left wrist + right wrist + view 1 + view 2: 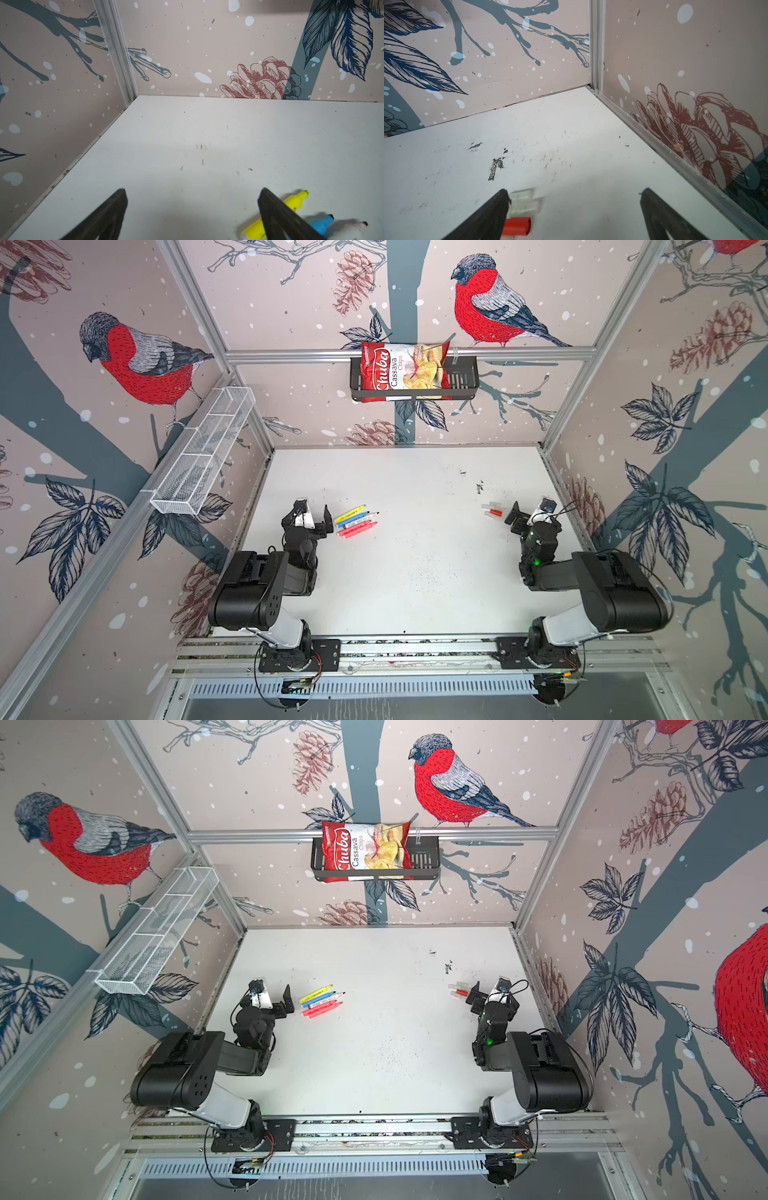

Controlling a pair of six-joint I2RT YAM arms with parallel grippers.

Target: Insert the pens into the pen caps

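Hovering left gripper (193,191): fingers wide, empty; one finger just beside the yellow pen (295,202), likely staged to pick it.
Right gripper (575,191): fingers wide, empty; pen caps (523,203) beside one finger.
Pens (356,521): bunched just outside the left fingers.
Counter (415,572): the two piles lie well apart, seemingly one per arm.

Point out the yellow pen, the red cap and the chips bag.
yellow pen (350,512): in a top view, mid-barrel.
red cap (518,226): right wrist view, its side wall.
chips bag (380,369): in a top view, red front panel.
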